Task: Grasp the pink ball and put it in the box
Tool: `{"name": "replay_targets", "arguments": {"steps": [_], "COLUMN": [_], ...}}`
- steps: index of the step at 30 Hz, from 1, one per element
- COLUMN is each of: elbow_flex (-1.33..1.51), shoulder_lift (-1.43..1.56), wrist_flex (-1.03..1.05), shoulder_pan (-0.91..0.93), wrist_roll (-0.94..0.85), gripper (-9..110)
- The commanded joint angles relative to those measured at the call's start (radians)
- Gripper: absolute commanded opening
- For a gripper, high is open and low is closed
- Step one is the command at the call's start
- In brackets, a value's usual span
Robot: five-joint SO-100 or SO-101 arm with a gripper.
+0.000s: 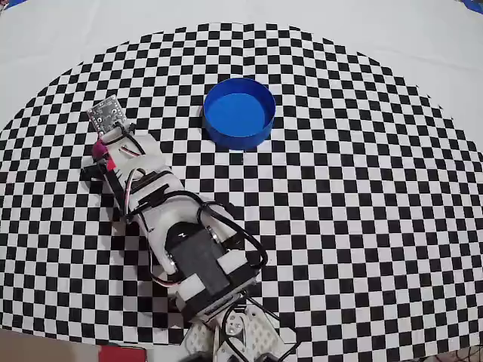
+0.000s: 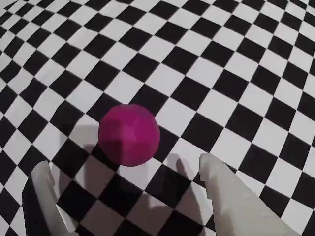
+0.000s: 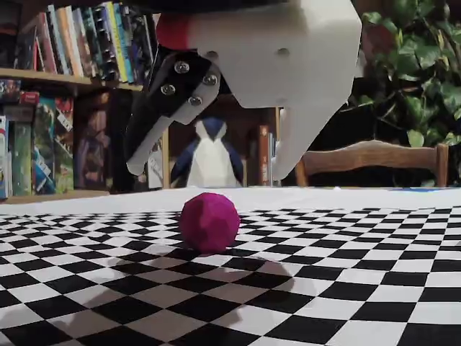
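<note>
The pink ball (image 2: 129,133) rests on the checkered cloth, a faceted magenta sphere. In the fixed view my gripper (image 3: 210,171) hangs open just above the pink ball (image 3: 209,221), one finger on each side, neither touching it. The wrist view shows the gripper (image 2: 125,164) open, its white fingertips (image 2: 216,172) wide apart just short of the ball. From overhead, only a sliver of the ball (image 1: 97,149) peeks out from under the arm's head at the left. The box (image 1: 238,111), a round blue open container, stands empty to the upper right of the ball.
The arm (image 1: 181,234) stretches from its base at the bottom centre toward the upper left. The checkered cloth (image 1: 362,196) covers the table out to a curved edge. Beyond the table in the fixed view are bookshelves (image 3: 65,86), a chair (image 3: 374,162) and a plant.
</note>
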Motion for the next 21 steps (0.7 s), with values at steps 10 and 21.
{"name": "replay_targets", "arguments": {"steps": [10, 21], "elbow_flex": [-0.084, -0.140], "shoulder_lift": [-0.055, -0.109], "wrist_flex": [-0.008, -0.003], "shoulder_pan": [0.002, 0.003], "wrist_roll": [0.005, 0.005], "gripper": [35, 35]}}
